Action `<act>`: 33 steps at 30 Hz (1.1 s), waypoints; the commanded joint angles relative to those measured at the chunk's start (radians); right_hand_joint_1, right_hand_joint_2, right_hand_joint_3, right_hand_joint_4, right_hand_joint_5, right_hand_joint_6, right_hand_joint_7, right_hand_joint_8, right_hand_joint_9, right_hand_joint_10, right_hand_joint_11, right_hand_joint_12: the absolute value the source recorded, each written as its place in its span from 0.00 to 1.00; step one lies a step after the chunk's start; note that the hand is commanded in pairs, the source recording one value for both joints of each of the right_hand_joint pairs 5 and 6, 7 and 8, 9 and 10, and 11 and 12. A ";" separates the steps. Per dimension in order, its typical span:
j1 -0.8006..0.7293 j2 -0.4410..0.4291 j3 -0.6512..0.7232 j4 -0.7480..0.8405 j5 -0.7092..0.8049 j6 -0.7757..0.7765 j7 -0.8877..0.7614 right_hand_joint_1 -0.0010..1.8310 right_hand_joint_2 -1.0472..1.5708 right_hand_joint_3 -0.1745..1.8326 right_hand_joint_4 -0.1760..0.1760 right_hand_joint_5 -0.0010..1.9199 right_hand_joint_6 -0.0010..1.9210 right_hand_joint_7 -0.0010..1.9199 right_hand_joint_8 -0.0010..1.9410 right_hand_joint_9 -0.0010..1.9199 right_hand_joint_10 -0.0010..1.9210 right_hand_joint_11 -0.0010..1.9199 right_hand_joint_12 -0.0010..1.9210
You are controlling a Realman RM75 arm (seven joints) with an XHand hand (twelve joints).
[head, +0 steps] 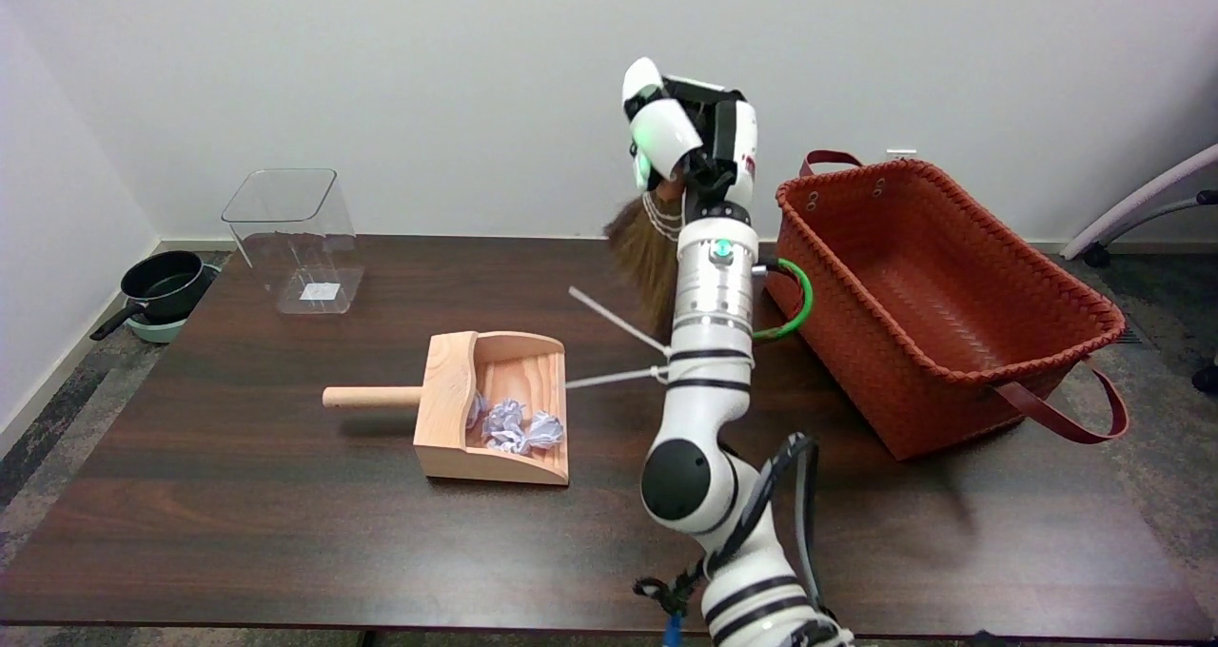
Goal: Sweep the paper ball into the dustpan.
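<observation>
A wooden dustpan (495, 362) lies on the dark table, its round handle pointing left and its open mouth facing right. Crumpled white paper balls (514, 425) sit inside it near the front wall. My right hand (687, 133) is raised high above the table's far side and grips the top of a small brown broom (643, 252). The bristles hang down and left of the forearm, well clear of the dustpan and up off the table. Part of the broom is hidden behind my arm.
A large red-brown woven basket (1028, 362) with handles stands at the right. A clear plastic bin (295, 238) sits at the far left of the table (238, 514). A black pan (166, 285) lies on the floor at left.
</observation>
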 commanded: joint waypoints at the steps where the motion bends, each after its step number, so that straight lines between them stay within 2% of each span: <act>1: -0.204 -0.005 -0.053 -0.077 0.040 0.155 -0.002 0.54 1.00 0.69 0.50 1.00 1.00 1.00 0.98 1.00 1.00 1.00 1.00; 3: -0.212 -0.005 -0.079 -0.057 0.172 0.169 -0.002 0.54 1.00 0.72 0.50 1.00 1.00 1.00 0.99 1.00 1.00 1.00 1.00; 6: -0.206 -0.005 -0.097 -0.035 0.224 0.188 -0.002 0.53 1.00 0.77 0.50 1.00 1.00 1.00 0.99 1.00 1.00 1.00 1.00; 10: -0.198 -0.005 -0.097 -0.011 0.317 0.191 -0.002 0.53 1.00 0.77 0.50 1.00 1.00 1.00 0.99 1.00 1.00 1.00 1.00; 13: -0.199 -0.005 -0.108 0.005 0.472 0.122 -0.002 0.53 1.00 0.78 0.50 1.00 1.00 1.00 0.99 1.00 1.00 1.00 1.00; 15: -0.199 -0.005 -0.124 0.016 0.528 0.012 -0.002 0.53 1.00 0.78 0.50 1.00 1.00 1.00 0.99 1.00 1.00 1.00 1.00; 18: -0.187 -0.005 -0.143 0.027 0.525 -0.054 -0.002 0.53 1.00 0.78 0.50 1.00 1.00 1.00 0.99 1.00 1.00 1.00 1.00; 28: -0.156 -0.002 -0.195 0.077 0.524 -0.012 0.005 0.52 1.00 0.84 0.50 1.00 1.00 1.00 0.99 1.00 1.00 1.00 1.00; 33: -0.136 0.004 -0.208 0.115 0.523 -0.017 0.025 0.51 1.00 0.84 0.50 1.00 1.00 1.00 0.99 1.00 1.00 1.00 1.00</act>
